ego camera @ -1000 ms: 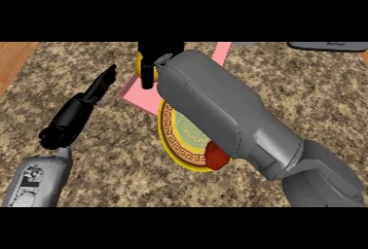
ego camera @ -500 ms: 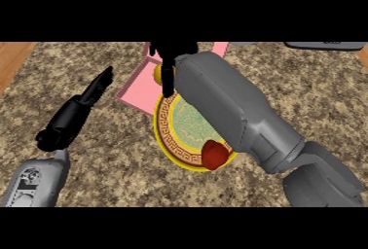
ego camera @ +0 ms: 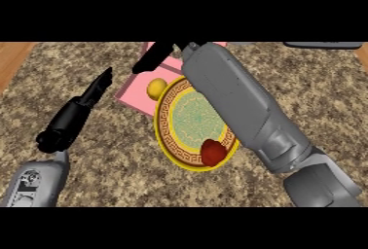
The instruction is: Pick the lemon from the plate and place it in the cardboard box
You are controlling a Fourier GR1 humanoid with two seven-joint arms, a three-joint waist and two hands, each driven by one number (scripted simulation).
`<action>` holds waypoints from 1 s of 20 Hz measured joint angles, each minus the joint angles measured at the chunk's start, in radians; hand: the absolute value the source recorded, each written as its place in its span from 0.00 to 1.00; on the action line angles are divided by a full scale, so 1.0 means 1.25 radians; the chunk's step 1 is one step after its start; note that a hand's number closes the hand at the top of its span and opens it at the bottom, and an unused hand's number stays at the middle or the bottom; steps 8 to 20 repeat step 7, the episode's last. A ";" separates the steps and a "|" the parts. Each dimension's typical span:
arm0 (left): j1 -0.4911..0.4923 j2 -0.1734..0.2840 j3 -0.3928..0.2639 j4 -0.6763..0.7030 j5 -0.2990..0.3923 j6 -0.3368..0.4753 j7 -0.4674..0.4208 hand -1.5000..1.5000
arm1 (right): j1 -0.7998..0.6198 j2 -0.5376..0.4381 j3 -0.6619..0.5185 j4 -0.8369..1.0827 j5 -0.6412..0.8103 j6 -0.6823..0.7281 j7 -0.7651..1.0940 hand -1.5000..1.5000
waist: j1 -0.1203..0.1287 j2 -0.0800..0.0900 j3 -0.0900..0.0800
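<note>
Inside the pink box [ego camera: 137, 87], just beside the plate [ego camera: 169, 146], the lemon [ego camera: 156, 89] is now seen released; the right hand [ego camera: 155, 57] has been lifted away, fingers straightened, so the placing appears done. The left hand [ego camera: 93, 90] is held open.

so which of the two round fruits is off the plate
The yellow lemon: it lies on the pink box beside the plate's upper left rim. The red fruit sits on the plate, at its lower right.
</note>
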 measured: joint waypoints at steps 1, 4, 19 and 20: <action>0.005 0.001 0.000 -0.003 0.001 -0.002 -0.003 0.50 | 0.005 0.000 -0.032 -0.005 -0.026 -0.026 -0.010 0.00 | 0.002 0.000 0.000; 0.010 -0.001 -0.001 0.000 -0.002 0.000 -0.010 0.50 | 0.024 0.001 -0.111 -0.001 -0.088 -0.081 -0.047 0.00 | 0.002 0.000 -0.001; 0.002 0.007 0.010 -0.007 0.003 -0.004 0.000 0.50 | 0.051 -0.011 -0.166 0.022 -0.123 -0.105 -0.111 0.00 | -0.001 0.000 -0.002; 0.002 0.007 0.010 -0.007 0.003 -0.004 0.000 0.50 | 0.051 -0.011 -0.166 0.022 -0.123 -0.105 -0.111 0.00 | -0.001 0.000 -0.002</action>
